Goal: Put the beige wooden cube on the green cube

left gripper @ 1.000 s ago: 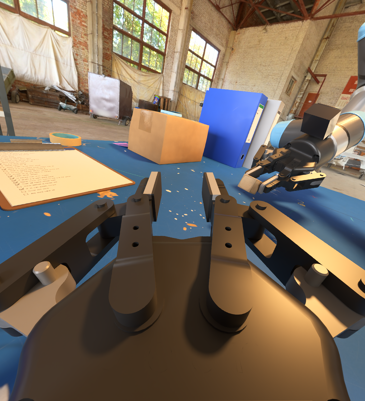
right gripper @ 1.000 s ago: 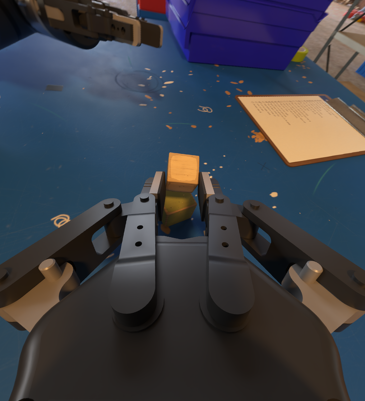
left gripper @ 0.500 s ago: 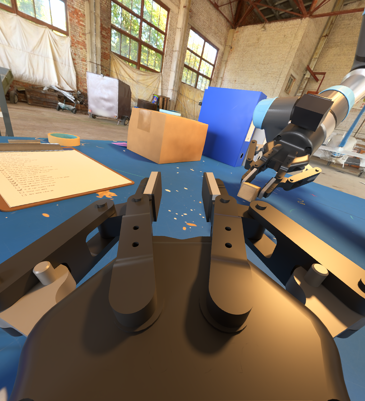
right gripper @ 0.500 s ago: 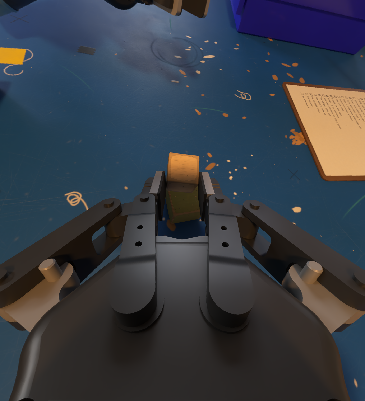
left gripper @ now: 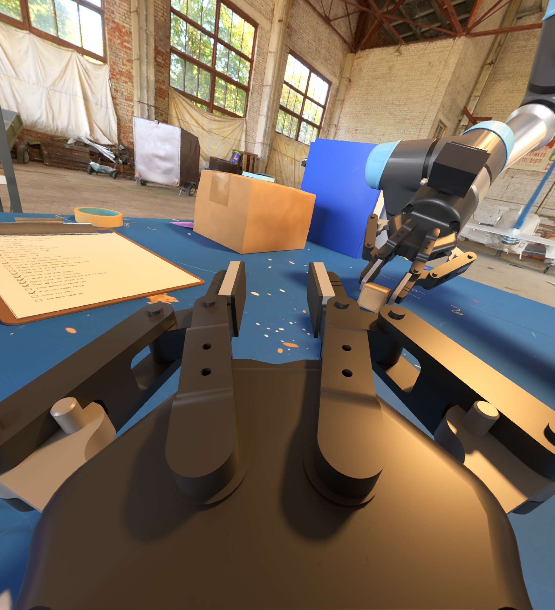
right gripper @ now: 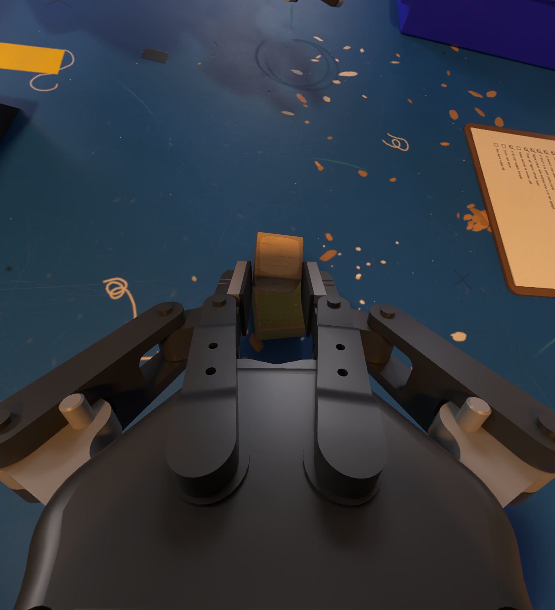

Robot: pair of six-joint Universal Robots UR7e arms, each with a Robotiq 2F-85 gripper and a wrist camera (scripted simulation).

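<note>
the blue table [left gripper: 500,346] carried the nearby items and was flecked with orange spots. at its far side stood a blue binder [left gripper: 339,198], upright, with a cardboard box [left gripper: 253,211] just beside it. a clipboard [left gripper: 71,270] with a lined sheet lay flat nearer the left arm, and a roll of tape [left gripper: 98,216] lay beyond the clipboard's clip end. in the right wrist view the same clipboard [right gripper: 533,211] lay at the right edge, and a yellow tag [right gripper: 25,57] lay far off at the upper left.

the left gripper [left gripper: 274,297] hung low over bare table surface with its jaws parted to a moderate gap and nothing between them.

the right gripper [right gripper: 277,290] pointed steeply down at the table. its jaws were closed to a narrow gap, one pad against each side of the beige wooden cube [right gripper: 279,255]. the green cube [right gripper: 277,313] sat on the table directly under the beige wooden cube, between the fingers in this view. the two cubes appeared to be touching, though contact could not be confirmed. in the left wrist view the right gripper [left gripper: 382,290] held the beige wooden cube [left gripper: 373,297] close to the table; the green cube was hidden there behind the left gripper's linkage.
</note>
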